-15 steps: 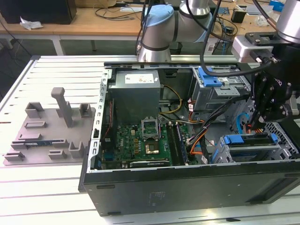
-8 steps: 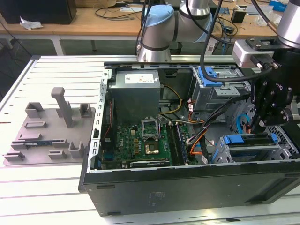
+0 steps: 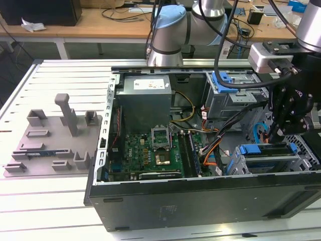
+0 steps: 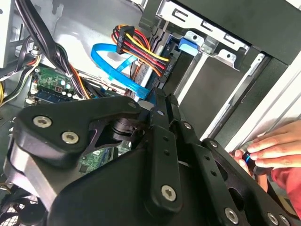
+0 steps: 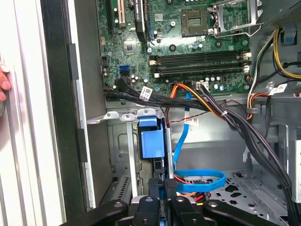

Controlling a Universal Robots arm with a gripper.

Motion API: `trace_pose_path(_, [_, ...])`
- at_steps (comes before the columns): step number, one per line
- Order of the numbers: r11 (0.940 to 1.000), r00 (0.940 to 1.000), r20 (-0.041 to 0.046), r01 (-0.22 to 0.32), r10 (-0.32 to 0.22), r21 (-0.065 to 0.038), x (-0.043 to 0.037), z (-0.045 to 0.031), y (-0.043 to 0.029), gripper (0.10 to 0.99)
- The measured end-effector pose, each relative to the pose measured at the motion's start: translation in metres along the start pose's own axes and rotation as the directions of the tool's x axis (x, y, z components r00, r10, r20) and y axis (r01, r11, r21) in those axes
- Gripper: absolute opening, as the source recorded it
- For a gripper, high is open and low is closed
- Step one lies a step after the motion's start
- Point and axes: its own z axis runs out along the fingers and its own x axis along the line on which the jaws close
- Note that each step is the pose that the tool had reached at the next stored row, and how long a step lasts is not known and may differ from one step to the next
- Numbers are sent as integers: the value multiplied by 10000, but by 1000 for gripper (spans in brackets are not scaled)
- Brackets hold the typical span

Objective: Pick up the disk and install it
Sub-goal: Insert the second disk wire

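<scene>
Nearest in the exterior view, the black front wall of the open computer case [image 3: 200, 206] is seen lying on the pale slatted table [image 3: 45, 216]. Just behind that wall, at the exterior view's right, the disk [image 3: 266, 149] is found edge-up in the metal drive cage [image 3: 271, 163], its blue bracket showing along the top. The gripper [image 3: 277, 136] is brought right down onto it. In the first wrist view the fingertips [image 5: 157, 187] are seen drawn close together, with a thin blue-edged strip pinched between them, so the gripper [image 5: 164, 188] is judged closed on the disk [image 5: 153, 143], which is seated in the cage slot. In the second wrist view the gripper [image 4: 162, 96] is pointed at the same blue bracket of the disk [image 4: 190, 43], and a person's hands are seen beyond the case's outer edge. A flat blue data cable [image 5: 202, 181] is looped just beside the fingers. Further in, the green motherboard [image 3: 150, 150] is laid bare. Beyond it the grey power-supply box [image 3: 145, 100] is mounted, and a second blue caddy [image 3: 223, 80] is seen atop the far cage. Off to the exterior view's left, a grey fixture plate [image 3: 50, 140] is set on the table. Farthest back, a wooden bench [image 3: 100, 22] is strewn with cables.
</scene>
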Motion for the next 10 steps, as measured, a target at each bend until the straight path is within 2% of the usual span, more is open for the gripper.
trace_pose_path(2, [10000,10000,14,20,-20,85,-1,12,0,161])
trace_pose_path(5, [9999,10000,21,57,-57,130,-8,31,2,161])
trace_pose_path(10, [9998,9999,29,159,-159,138,-47,42,6,161])
